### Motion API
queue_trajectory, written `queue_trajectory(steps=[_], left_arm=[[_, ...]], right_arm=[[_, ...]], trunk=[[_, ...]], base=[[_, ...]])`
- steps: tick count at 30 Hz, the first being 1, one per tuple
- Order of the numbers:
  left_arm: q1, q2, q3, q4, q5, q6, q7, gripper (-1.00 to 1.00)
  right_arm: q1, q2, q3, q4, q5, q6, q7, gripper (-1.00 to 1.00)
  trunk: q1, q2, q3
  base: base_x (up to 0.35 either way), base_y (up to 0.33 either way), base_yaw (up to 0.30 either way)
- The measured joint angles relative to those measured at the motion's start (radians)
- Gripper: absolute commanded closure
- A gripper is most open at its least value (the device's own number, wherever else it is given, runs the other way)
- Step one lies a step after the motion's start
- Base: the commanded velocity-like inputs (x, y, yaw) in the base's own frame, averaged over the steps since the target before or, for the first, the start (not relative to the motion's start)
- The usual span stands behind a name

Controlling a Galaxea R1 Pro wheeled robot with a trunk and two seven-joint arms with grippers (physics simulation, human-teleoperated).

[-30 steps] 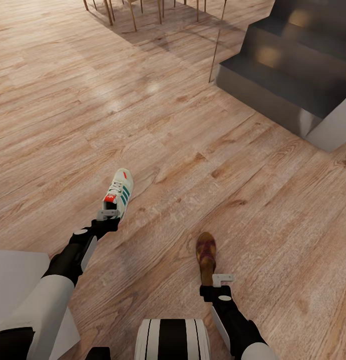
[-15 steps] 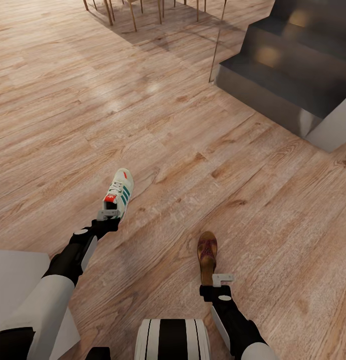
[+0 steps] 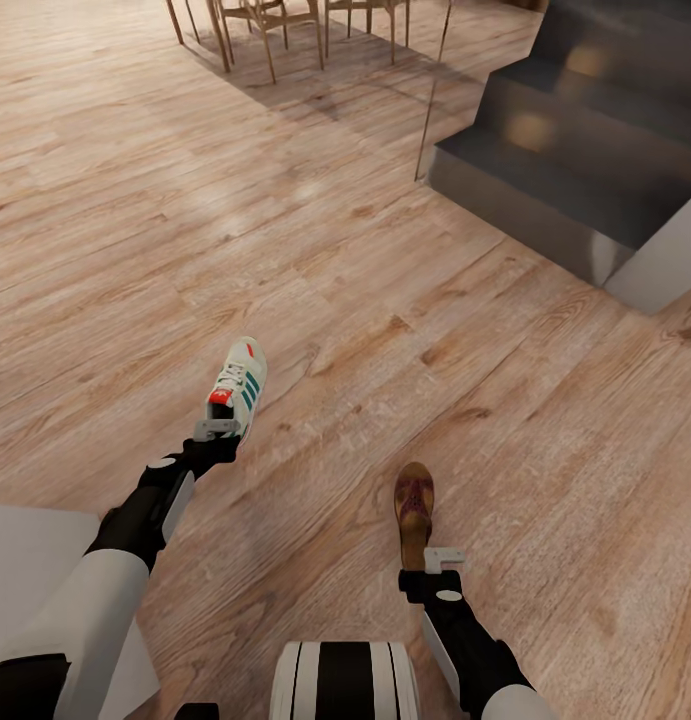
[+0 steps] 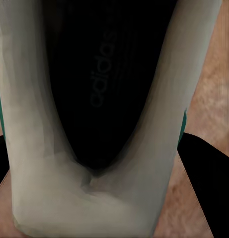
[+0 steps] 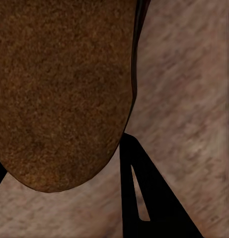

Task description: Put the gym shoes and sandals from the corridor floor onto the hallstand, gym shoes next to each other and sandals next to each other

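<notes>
Looking from the head, we see our left end effector pinching a gym shoe by the heel and our right end effector pinching a sandal, both over the corridor floor. Wrist views add the shoe's dark printed insole and the sandal's grainy footbed.

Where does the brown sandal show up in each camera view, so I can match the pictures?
Head view: the brown sandal sits lower centre-right, its heel at the right gripper, toe pointing away from the robot.
Left wrist view: the sandal is not in it; a gym shoe is seen close up.
Right wrist view: the sandal's brown footbed covers the upper left, beside a dark finger.
Shared landmark: the wood-plank corridor floor.
</notes>
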Motion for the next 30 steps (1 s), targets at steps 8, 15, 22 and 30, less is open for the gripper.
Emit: queue_trajectory(steps=[8,15,22,30], left_arm=[[0.001,0.001,0.001,0.001,0.0,-0.001,0.0,1.0],[0.003,0.003,0.0,0.003,-0.001,-0.001,0.0,1.0],[0.006,0.008,0.0,0.015,-0.006,-0.004,0.0,1.0],[0.035,0.014,0.002,0.02,-0.006,-0.01,0.008,1.0]], right_arm=[[0.0,0.0,0.001,0.004,0.001,-0.005,0.005,1.0],[0.0,0.0,0.001,0.003,0.002,-0.006,0.005,1.0],[0.0,0.0,0.0,-0.005,0.005,-0.006,-0.001,1.0],[0.0,-0.034,0.0,-0.003,0.008,-0.007,-0.002,1.0]], trunk=[[-0.004,0.002,0.031],[-0.007,0.004,0.058],[-0.01,0.005,0.085],[-0.014,0.007,0.124]], base=[[0.0,0.0,0.0],[0.0,0.0,0.0],[0.0,0.0,0.0],[0.0,0.0,0.0]])
